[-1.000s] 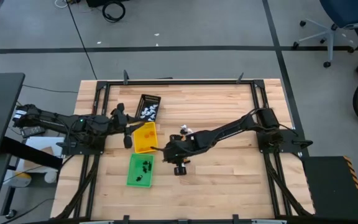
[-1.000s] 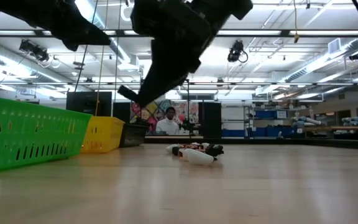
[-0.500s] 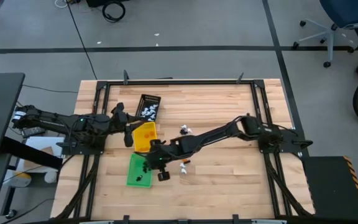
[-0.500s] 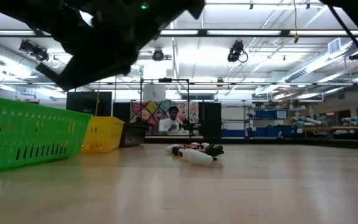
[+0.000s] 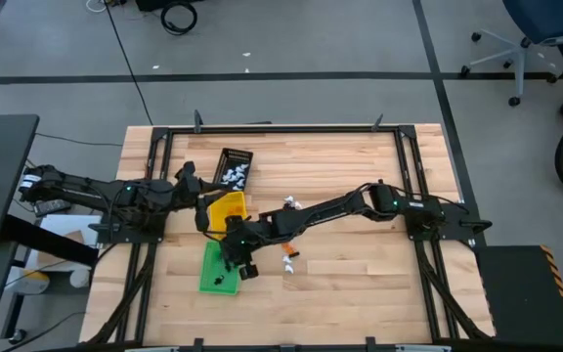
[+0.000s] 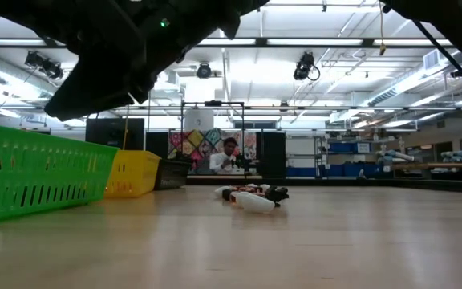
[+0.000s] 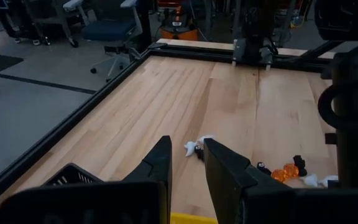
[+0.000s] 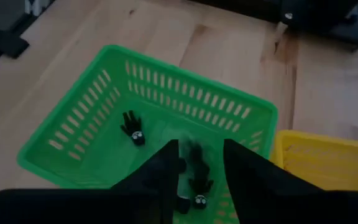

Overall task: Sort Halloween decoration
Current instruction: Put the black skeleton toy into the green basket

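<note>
Hovering right hand | green tray | three black trinkets

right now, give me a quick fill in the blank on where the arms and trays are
1. The right gripper hangs over the ____ tray.
2. The trinkets in that tray are ____ in colour.
3. In the high view, the tray farthest from the green one holds ____ trinkets.
4. Between those two trays sits the ____ tray.

Missing words: green; black; white; yellow
</note>
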You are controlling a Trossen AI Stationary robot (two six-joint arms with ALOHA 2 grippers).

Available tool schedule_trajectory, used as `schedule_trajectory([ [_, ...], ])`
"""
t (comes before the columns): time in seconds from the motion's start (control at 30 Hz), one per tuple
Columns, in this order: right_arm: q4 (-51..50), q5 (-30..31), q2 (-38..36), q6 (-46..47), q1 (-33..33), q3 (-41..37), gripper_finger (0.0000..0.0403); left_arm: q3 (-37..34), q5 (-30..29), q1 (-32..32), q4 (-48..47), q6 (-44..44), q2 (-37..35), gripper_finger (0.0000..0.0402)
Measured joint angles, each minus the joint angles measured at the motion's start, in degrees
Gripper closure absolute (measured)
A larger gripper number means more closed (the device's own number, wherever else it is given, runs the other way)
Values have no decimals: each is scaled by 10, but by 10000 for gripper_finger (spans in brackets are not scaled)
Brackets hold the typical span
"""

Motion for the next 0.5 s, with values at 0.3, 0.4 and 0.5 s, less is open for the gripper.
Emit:
schedule_trajectory([
  [0.3,-45,17,-11,3,0,3,251,0,0,0,1,-3,0,333],
  [0.4,-90,45,-29,6,0,10,252,0,0,0,0,-3,0,333],
  [0.5,-149,73,-47,22,7,10,252,0,0,0,-10,-3,0,333],
])
